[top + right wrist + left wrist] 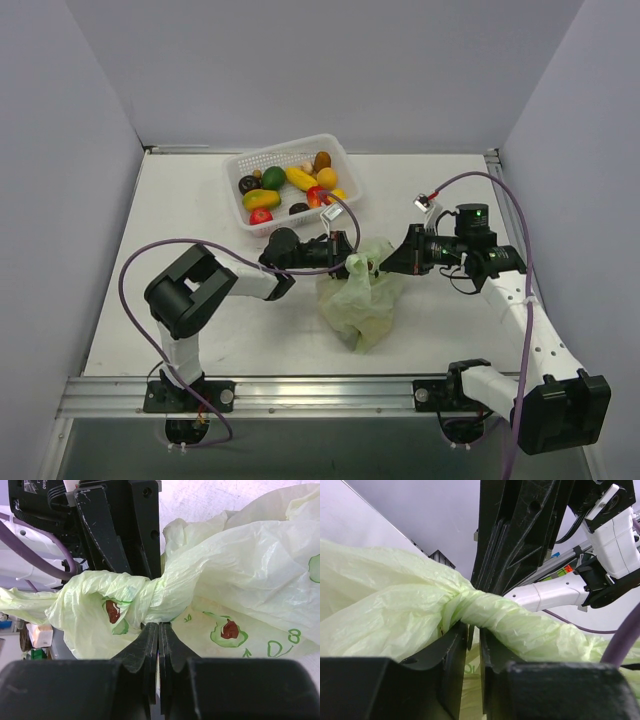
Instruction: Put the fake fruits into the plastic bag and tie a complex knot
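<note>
**Item: plastic bag** (362, 300). Pale green film with avocado prints (229, 630). It lies mid-bench, nearer the front edge than the back. The neck is gathered and wound into a tight rope (490, 610), held off the surface between the two arms. The body sags below. Whether it holds anything cannot be told.

**Item: fake fruits** (290, 185). Yellow, orange, green, red and dark pieces, about a dozen. All lie in the white perforated basket (240, 165) by the middle of the back edge, apart from the bag.

**Item: left gripper** (474, 630). It is at the left end of the twisted neck. The jaws are drawn almost together with only a thin slot between them. The rope of film crosses their tips and appears to be pinched there.

**Item: right gripper** (159, 627). It faces the left one across the neck. The jaws are pressed flat together just under the twist, apparently nipping a fold of film.

**Step in hand (judged):** knotting. The neck is twisted but no loop or tuck is visible. Filling looks undone, given how many fruits sit in the basket.

**Next move calls for (judged):**
- one gripper anchoring the twist so it does not unwind;
- the other regrasping a free tail and leading it round and through;
- a gentle pull, as thin film stretches and tears.
</note>
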You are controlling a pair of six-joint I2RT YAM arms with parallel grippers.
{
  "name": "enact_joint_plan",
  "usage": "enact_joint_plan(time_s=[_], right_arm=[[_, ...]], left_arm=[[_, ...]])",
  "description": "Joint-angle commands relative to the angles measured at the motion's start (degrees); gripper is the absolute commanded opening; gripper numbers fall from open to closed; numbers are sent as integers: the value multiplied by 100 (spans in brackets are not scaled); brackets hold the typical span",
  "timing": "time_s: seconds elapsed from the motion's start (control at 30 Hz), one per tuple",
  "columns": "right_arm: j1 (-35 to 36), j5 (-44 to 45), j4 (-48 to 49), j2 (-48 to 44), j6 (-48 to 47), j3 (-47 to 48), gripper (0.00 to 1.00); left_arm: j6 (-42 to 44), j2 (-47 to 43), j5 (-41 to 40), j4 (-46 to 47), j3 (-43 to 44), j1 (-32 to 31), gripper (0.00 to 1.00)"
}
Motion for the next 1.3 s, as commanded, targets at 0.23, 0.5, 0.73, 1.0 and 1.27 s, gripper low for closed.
enact_joint_plan(time_s=[0.23,0.5,0.73,1.0,1.27], right_arm=[[-87,-196,242,-140,-25,-60,0],[-52,-293,224,-61,-43,-8,0],[10,-240,207,62,-78,28,25],[54,-372,180,106,-69,1,30],[45,-688,119,194,159,-16,38]], left_arm=[[229,-388,202,-13,-52,151,21],[132,-142,184,163,273,-16,0],[44,-63,184,295,379,-130,0],[53,-80,149,383,291,-121,0],[44,-27,79,479,370,-112,0]])
